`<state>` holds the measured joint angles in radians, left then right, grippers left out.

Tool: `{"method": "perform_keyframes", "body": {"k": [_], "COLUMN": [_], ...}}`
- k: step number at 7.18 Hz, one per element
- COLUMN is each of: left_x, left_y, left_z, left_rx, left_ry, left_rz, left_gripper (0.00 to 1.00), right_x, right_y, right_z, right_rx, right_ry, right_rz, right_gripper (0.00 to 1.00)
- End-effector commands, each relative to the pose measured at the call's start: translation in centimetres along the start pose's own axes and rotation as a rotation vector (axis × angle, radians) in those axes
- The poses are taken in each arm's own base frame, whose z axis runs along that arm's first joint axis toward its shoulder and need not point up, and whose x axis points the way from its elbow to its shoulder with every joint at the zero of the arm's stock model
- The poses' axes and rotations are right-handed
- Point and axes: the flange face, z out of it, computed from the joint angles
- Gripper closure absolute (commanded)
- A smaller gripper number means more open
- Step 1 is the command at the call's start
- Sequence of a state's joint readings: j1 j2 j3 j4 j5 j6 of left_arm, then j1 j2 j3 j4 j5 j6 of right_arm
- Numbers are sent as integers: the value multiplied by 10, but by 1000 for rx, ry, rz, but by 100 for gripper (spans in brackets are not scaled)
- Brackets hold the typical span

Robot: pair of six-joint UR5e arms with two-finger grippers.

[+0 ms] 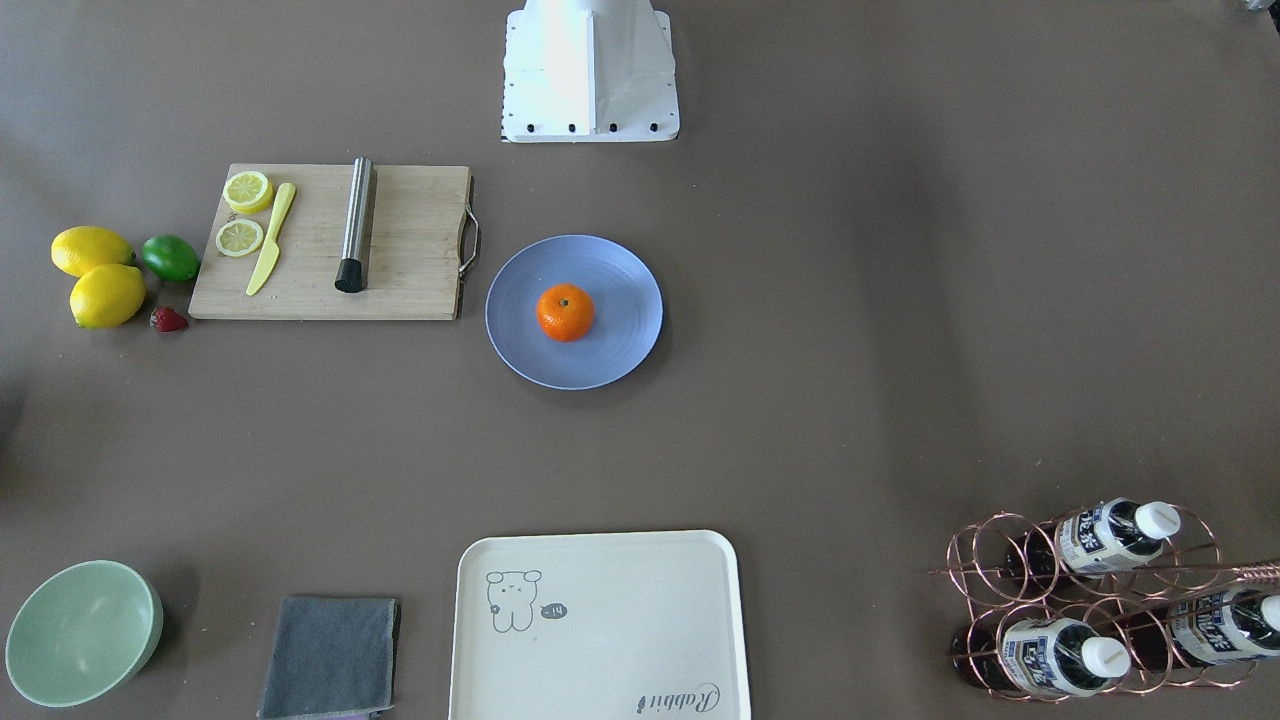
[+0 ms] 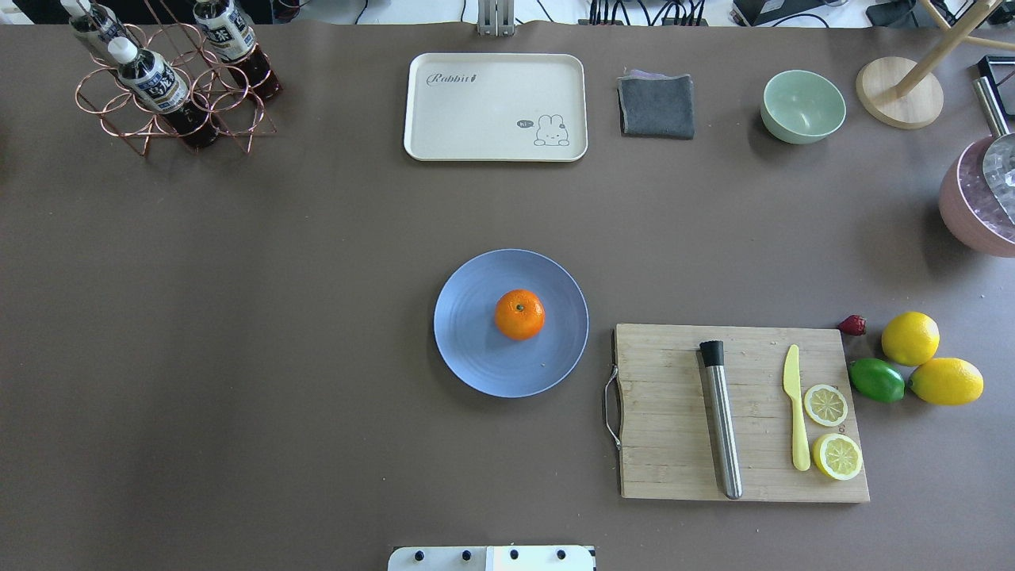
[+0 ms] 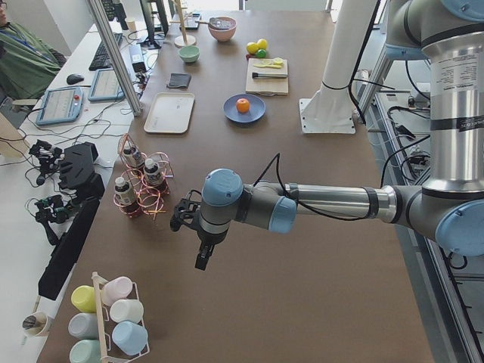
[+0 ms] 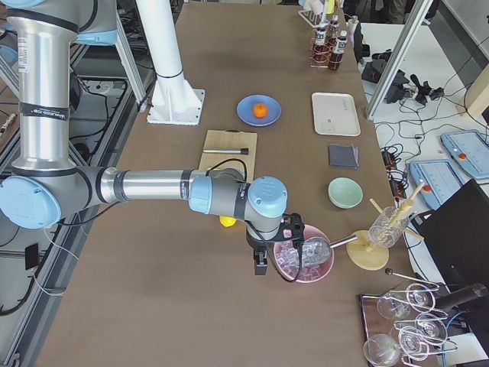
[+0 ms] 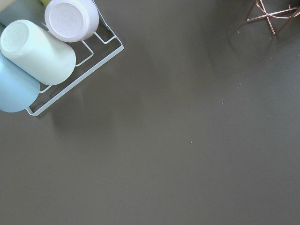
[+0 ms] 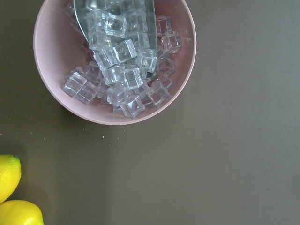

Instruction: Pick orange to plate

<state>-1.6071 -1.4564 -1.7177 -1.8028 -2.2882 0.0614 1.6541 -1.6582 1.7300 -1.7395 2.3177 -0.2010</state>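
Observation:
The orange (image 1: 565,312) (image 2: 519,314) rests upright, stem dot up, near the middle of the blue plate (image 1: 625,285) (image 2: 472,353), at the table's centre. It is small and far off in the side views, the orange (image 3: 243,106) (image 4: 260,110) on the plate (image 3: 258,114) (image 4: 246,115). My left gripper (image 3: 203,257) hangs far from it, beyond the bottle rack at the table's left end. Over at the right end, my right gripper (image 4: 260,264) hangs beside a pink ice bowl. Both show only in side views, so I cannot tell whether they are open or shut.
A wooden cutting board (image 2: 674,420) with a metal muddler (image 2: 720,416), yellow knife and lemon slices lies right of the plate. Lemons (image 2: 910,338), a lime (image 2: 876,380), a cream tray (image 2: 496,107), grey cloth (image 2: 656,105), green bowl (image 2: 802,105), bottle rack (image 2: 170,87) and pink ice bowl (image 6: 115,61) ring the table.

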Motion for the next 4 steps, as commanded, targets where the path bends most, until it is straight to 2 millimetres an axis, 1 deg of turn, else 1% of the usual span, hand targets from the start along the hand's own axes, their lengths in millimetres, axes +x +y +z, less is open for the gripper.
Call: {"method": "perform_keyframes", "body": {"k": [1,4], "left_x": [-1,-3], "left_y": [1,6], "left_z": [1,3], "left_rx": [-3,-8], "left_ry": [-1,0], "left_rz": [-2,-10], "left_gripper": [2,2], "right_x": [-1,-3], "right_y": [-1,-3], "right_z": [-2,-5], "right_rx": [3,10], "right_ry": [0,2], "right_rz": [2,0], "right_gripper": [0,0]}}
